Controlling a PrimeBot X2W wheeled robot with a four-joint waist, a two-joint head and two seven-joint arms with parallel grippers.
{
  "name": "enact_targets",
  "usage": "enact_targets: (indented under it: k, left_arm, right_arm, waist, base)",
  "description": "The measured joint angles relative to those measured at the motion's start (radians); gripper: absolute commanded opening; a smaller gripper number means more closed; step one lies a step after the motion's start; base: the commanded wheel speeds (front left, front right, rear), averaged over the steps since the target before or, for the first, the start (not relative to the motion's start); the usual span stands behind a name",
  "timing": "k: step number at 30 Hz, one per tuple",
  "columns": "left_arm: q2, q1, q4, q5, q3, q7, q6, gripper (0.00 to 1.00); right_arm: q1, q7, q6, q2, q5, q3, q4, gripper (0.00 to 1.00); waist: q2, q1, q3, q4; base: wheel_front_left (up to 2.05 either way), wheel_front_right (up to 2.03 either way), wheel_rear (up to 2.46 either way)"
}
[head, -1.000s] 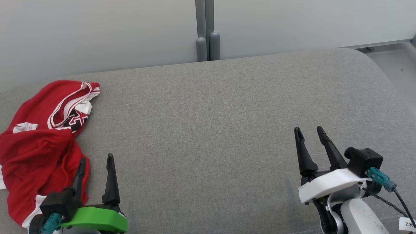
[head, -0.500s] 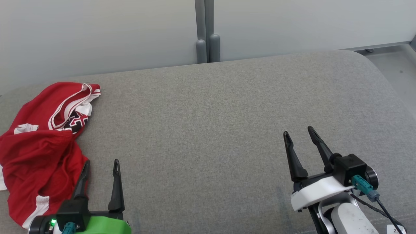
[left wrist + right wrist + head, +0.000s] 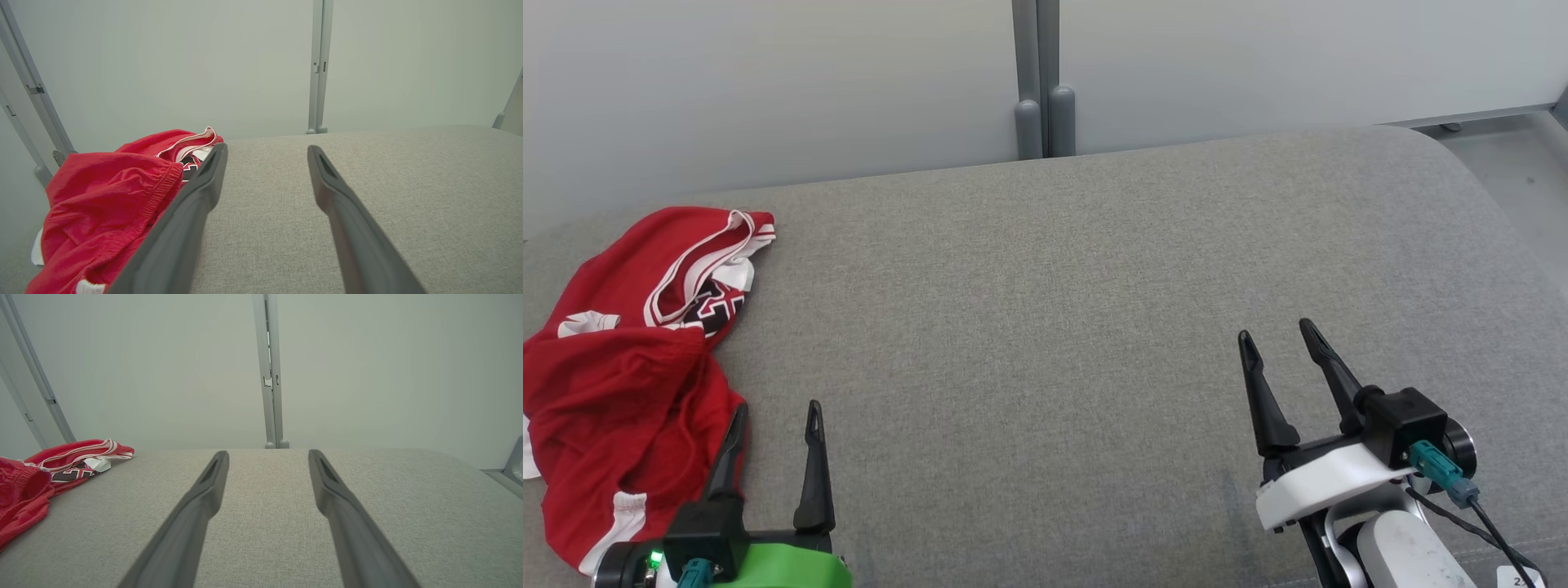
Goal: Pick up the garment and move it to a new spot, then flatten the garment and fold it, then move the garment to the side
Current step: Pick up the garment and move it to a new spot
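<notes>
A crumpled red garment (image 3: 621, 384) with white trim and a black-and-white print lies at the left end of the grey cushioned surface (image 3: 1054, 327). It also appears at the left in the left wrist view (image 3: 106, 204) and far left in the right wrist view (image 3: 28, 486). My left gripper (image 3: 776, 412) stands open at the lower left, its left finger over the garment's right edge, nothing between the fingers. My right gripper (image 3: 1278, 335) is open at the lower right, over bare fabric far from the garment. In their own wrist views the left gripper (image 3: 265, 151) and right gripper (image 3: 267, 455) stand wide apart.
Pale wall panels (image 3: 768, 82) with a grey vertical post (image 3: 1037, 82) rise right behind the surface. The surface's rounded right end drops to a grey floor (image 3: 1511, 163). Bare grey fabric stretches between the two grippers.
Both grippers drew back toward the bottom of the head view, the right one also shifting left; the head view itself shifted slightly. The garment stayed put. Little moved in the last half second.
</notes>
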Motion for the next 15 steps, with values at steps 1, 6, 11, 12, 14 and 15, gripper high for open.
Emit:
enact_targets:
  k: [1, 6, 11, 12, 14, 15]
  left_arm:
    - [0.000, 0.000, 0.000, 0.000, 0.000, 0.000, 0.000, 1.00]
    - [0.000, 0.000, 0.000, 0.000, 0.001, 0.000, 0.000, 1.00]
    - [0.000, 0.000, 0.001, 0.000, 0.001, 0.000, 0.000, 1.00]
    - [0.000, 0.000, 0.002, 0.000, 0.001, 0.000, -0.001, 1.00]
    - [0.000, 0.000, 0.003, 0.000, 0.001, 0.000, -0.001, 1.00]
    - [0.000, 0.000, 0.004, 0.000, 0.001, 0.000, -0.002, 1.00]
  right_arm:
    - [0.000, 0.000, 0.000, 0.000, 0.000, -0.001, 0.000, 1.00]
    - [0.000, 0.000, 0.001, 0.001, 0.000, -0.004, 0.001, 1.00]
    - [0.000, 0.000, 0.002, 0.001, 0.000, -0.008, 0.001, 1.00]
    - [0.000, 0.000, 0.003, 0.001, 0.000, -0.009, 0.001, 1.00]
    - [0.000, 0.000, 0.008, 0.001, 0.000, -0.011, 0.001, 1.00]
    - [0.000, 0.000, 0.008, 0.002, 0.000, -0.014, 0.001, 1.00]
  waist:
    - [0.0000, 0.0000, 0.000, 0.000]
    - [0.0000, 0.0000, 0.001, -0.001]
    - [0.0000, 0.0000, 0.002, 0.000]
    - [0.0000, 0.0000, 0.002, 0.000]
    - [0.0000, 0.0000, 0.003, 0.002]
    - [0.0000, 0.0000, 0.003, 0.003]
  base:
    - [0.00, 0.00, 0.00]
    - [0.00, 0.00, 0.00]
    - [0.00, 0.00, 0.00]
    - [0.00, 0.00, 0.00]
    - [0.00, 0.00, 0.00]
    - [0.00, 0.00, 0.00]
